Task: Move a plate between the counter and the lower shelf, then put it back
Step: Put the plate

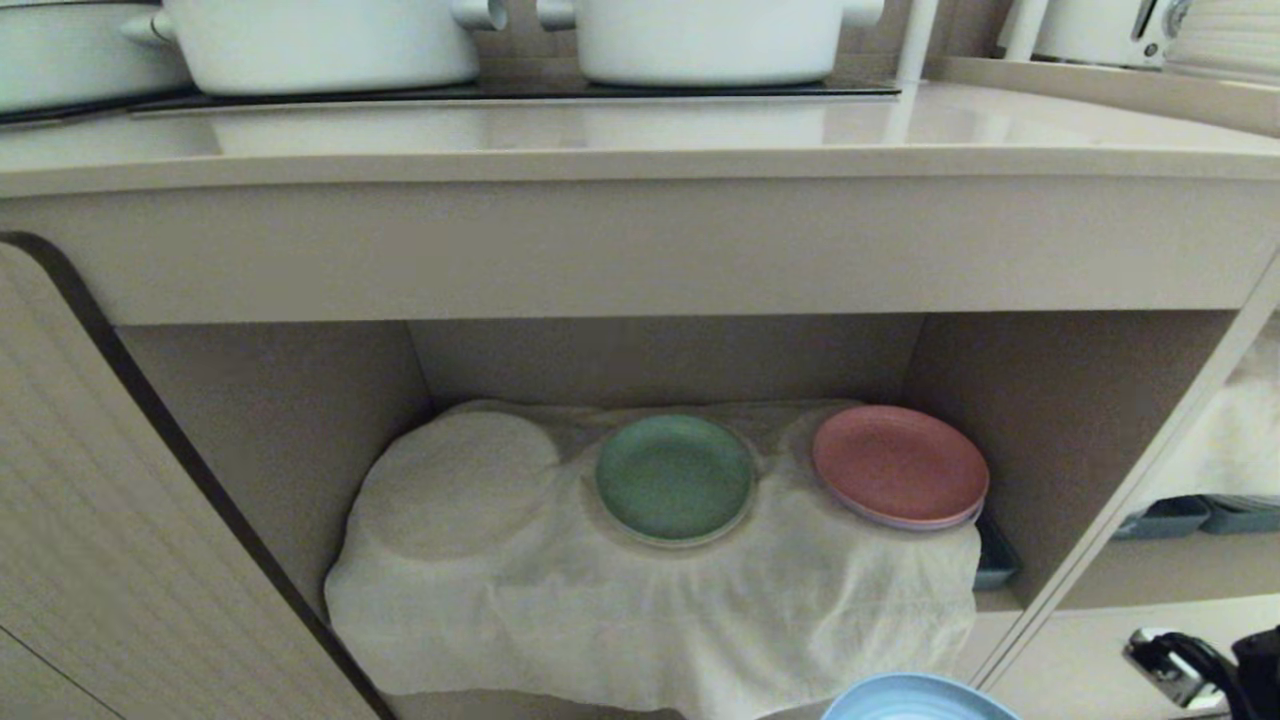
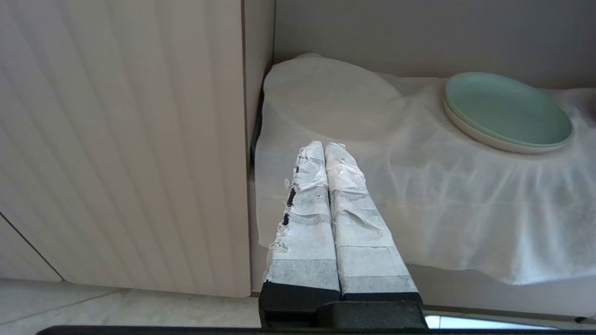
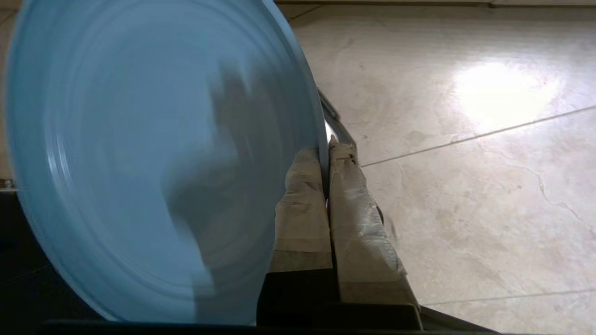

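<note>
Pinching a light-blue plate [image 3: 139, 163] by a thin bite of its rim, the right gripper [image 3: 328, 149] holds the dish on edge out in front of the cabinet, above a pale tiled floor [image 3: 465, 163] and short of the lower shelf [image 1: 300, 420]; in the head view only a sliver of the plate shows at the bottom edge. With so little rim between the taped fingers [image 3: 302, 204], the plate could, by this reading, swivel or slip free if it swings or knocks the thick front edge of the tabletop [image 1: 640, 160] above the gripper, and a drop would land on hard tile. On the shelf beyond the gripper, a loose white cloth [image 1: 650, 600] hangs over the front lip and could ruck or snag under a sliding rim. Room there is limited: a green plate [image 1: 675, 478] sits mid-cloth and a pink plate [image 1: 900, 465] on the right side, leaving a round cloth-covered hump [image 1: 460, 480] at the left. White pots [image 1: 320, 40] occupy the cooktop. The left gripper [image 2: 324, 148], fingers pressed together and empty, hangs beside the ribbed cabinet door [image 2: 121, 139].
</note>
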Available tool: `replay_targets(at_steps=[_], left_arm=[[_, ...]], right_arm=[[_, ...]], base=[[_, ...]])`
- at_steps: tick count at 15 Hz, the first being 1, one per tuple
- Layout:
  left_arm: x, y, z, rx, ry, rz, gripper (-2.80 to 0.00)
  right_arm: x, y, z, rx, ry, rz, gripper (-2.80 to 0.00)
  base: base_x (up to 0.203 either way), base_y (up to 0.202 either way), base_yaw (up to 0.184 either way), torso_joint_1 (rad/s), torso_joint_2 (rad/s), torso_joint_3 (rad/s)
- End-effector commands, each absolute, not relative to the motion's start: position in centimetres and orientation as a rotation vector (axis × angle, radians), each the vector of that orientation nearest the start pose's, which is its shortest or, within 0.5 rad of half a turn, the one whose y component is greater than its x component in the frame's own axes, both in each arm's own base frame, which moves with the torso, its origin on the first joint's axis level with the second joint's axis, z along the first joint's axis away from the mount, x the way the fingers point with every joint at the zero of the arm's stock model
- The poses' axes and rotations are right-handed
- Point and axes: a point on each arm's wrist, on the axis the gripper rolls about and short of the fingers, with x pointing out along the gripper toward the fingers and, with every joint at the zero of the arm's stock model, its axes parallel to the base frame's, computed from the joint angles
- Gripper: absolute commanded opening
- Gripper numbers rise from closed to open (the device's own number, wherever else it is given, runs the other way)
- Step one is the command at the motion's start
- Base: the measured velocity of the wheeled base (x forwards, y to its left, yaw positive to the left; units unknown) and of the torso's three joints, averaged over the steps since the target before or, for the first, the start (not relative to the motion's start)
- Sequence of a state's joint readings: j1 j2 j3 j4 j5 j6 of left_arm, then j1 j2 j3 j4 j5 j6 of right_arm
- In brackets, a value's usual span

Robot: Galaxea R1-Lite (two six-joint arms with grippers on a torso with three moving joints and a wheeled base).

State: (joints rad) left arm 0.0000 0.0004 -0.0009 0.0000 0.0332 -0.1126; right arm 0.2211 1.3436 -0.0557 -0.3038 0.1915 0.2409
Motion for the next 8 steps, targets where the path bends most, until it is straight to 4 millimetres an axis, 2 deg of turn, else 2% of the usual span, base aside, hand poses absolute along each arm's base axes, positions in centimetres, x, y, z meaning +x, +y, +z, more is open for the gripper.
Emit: replay_targets(at_steps=[1,8], left_arm=[[-2.28,0.08,7.55,-0.114,-0.002,0.034,-2.8],[-2.29,0.08,7.59,-0.115,-0.003,0.034,-2.8]], right_arm=[[10.57,2.82,6.04,0.206,1.03,0.26,-2.8],[9.97,2.75,5.81,0.205,1.037,0.265,-2.8]], base=[[0.0,0.0,0.0,0.0,0.0,0.0],[0.0,0.0,0.0,0.0,0.0,0.0]])
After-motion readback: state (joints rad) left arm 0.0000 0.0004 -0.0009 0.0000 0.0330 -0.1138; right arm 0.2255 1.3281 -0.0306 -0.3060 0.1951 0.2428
